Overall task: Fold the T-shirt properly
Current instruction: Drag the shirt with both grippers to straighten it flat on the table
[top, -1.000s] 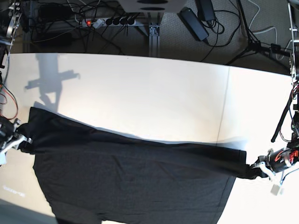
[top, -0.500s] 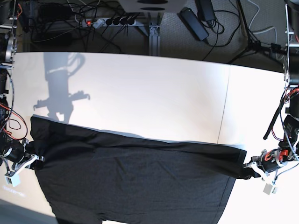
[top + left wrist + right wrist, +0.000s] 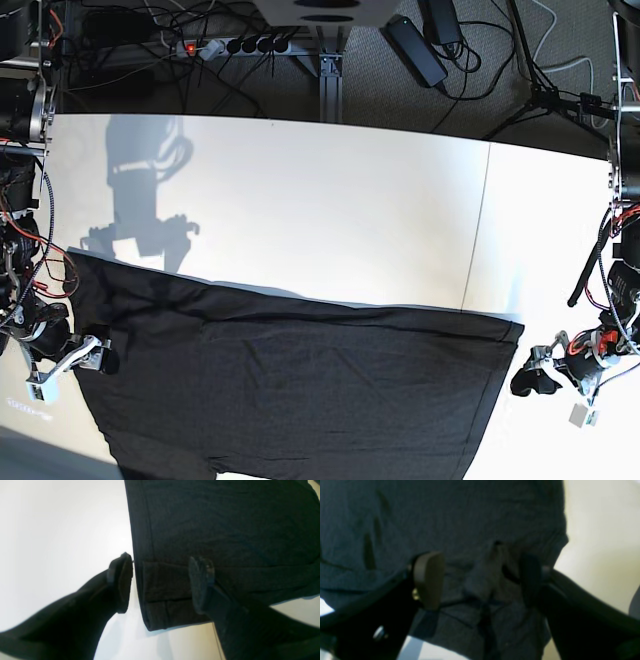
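Both tools have let go: the left tool stands spread, one finger over the folded corner, the other off it above the desk; the right tool is spread over a bunched sleeve. A few seconds ago each pinched the cloth. The T-shirt now lies flat on the desk's near half, so this fold looks placed.

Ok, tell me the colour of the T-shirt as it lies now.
Plain dark charcoal, no print visible: the T-shirt shows best in the base view.
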Robot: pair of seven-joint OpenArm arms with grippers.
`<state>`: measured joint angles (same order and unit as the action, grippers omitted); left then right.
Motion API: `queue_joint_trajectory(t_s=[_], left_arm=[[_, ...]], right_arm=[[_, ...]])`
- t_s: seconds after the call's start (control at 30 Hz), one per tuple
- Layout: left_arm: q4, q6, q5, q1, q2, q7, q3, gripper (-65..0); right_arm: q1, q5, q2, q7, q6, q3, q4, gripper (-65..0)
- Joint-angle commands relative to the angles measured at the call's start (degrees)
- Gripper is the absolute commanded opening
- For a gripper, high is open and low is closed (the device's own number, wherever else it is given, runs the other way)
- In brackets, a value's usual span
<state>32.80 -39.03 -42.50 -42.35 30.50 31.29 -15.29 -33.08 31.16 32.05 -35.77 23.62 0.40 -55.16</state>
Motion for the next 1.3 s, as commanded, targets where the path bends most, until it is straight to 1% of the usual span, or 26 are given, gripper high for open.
queue_joint_trajectory(t_s=[0.0, 0.13, 0.17, 0.2, 0.23, 0.27, 0.3, 0.33, 0.37, 0.43, 0.47, 0.57, 0.67, 0.73, 0.83, 0.93, 1.0, 1.13, 1.27], left_arm=[[0.92, -0.97, -1.09, -3.08, 0.74, -1.27, 0.35, -26.1], [0.94, -0.97, -1.77, -4.66, 0.55, -1.11, 0.35, -26.4], [0.94, -0.97, -1.68, -4.63, 0.24, -1.11, 0.35, -27.5], [0.94, -0.97, -0.74, -4.61, -0.24, -1.05, 0.35, -31.4], [0.94, -0.97, 0.90, -4.33, -0.85, -1.05, 0.35, -37.8], [0.94, -0.97, 2.54, -4.07, -1.62, -1.07, 0.35, -45.4], [0.92, -0.97, 3.89, -3.67, -2.40, -1.07, 0.35, -53.0], [0.92, -0.97, 4.66, -3.21, -3.17, -1.07, 0.33, -59.9], [0.92, -0.97, 5.29, -2.78, -3.98, -1.20, 0.24, -64.9], [0.92, -0.97, 7.82, -1.90, -5.66, -2.36, 0.24, -65.0], [0.85, -0.46, 9.86, -1.38, -6.47, -2.89, 0.22, -65.0], [0.74, 2.93, 15.56, 0.70, -8.70, -3.26, 0.17, -65.0], [0.55, 4.28, 18.36, 3.34, -10.05, -3.98, -0.52, -65.0], [0.44, 6.16, 20.00, 4.81, -10.51, -4.55, -1.55, -65.0], [0.44, 7.91, 21.20, 6.32, -10.62, -4.55, -3.30, -65.0], [0.46, 7.96, 21.22, 6.71, -10.60, -4.98, -3.93, -65.0], [0.52, 7.93, 21.44, 7.02, -10.34, -6.36, -3.93, -65.0], [1.49, 7.93, 23.12, 8.61, -8.85, -8.46, -3.93, -65.0], [5.22, 7.93, 23.06, 11.02, -6.64, -8.48, -3.91, -65.0]], right_arm=[[-2.49, 0.33, 1.11, 1.55, 3.19, 0.48, -0.76, -20.4], [-4.61, 0.87, 1.09, 1.53, 3.23, 0.48, -0.79, -20.5], [-4.98, 0.74, 1.09, 1.40, 3.23, 0.48, -0.79, -20.5], [-5.35, 0.68, 1.05, 1.07, 3.26, 0.48, -0.61, -20.6], [-5.57, 0.39, 0.81, 1.05, 3.26, 0.48, -0.39, -23.0], [-5.66, -0.61, 0.42, 1.07, 3.23, 0.48, -0.11, -29.3], [-5.62, -2.01, -0.11, 1.16, 3.23, 0.48, 0.22, -39.6], [-5.57, -3.32, -0.87, 1.14, 3.23, 0.48, 0.68, -52.0], [-5.44, -4.42, -1.64, 1.01, 3.23, 0.48, 1.33, -64.5], [-5.27, -6.64, -3.04, 1.01, 3.26, 0.48, 3.52, -65.0], [-5.16, -7.41, -3.65, 1.44, 3.21, 0.48, 4.94, -65.0], [-5.09, -8.26, -5.03, 1.49, 3.21, 0.48, 9.44, -65.0], [-4.24, -8.24, -5.75, 1.49, 3.19, 0.48, 12.96, -65.0], [-2.86, -8.24, -5.88, 1.46, 3.19, 0.48, 13.94, -65.0], [-0.07, -8.22, -5.92, 1.46, 3.19, 0.48, 14.03, -65.0], [2.16, -7.17, -5.88, 1.44, 3.19, 0.48, 14.01, -65.0], [3.15, -6.40, -5.88, 0.96, 3.21, 0.48, 13.88, -65.0], [5.51, -4.79, -5.64, -3.63, 3.21, 0.48, 11.15, -65.0], [8.37, -2.75, -4.76, -7.56, 3.21, 0.50, 5.97, -65.0]])
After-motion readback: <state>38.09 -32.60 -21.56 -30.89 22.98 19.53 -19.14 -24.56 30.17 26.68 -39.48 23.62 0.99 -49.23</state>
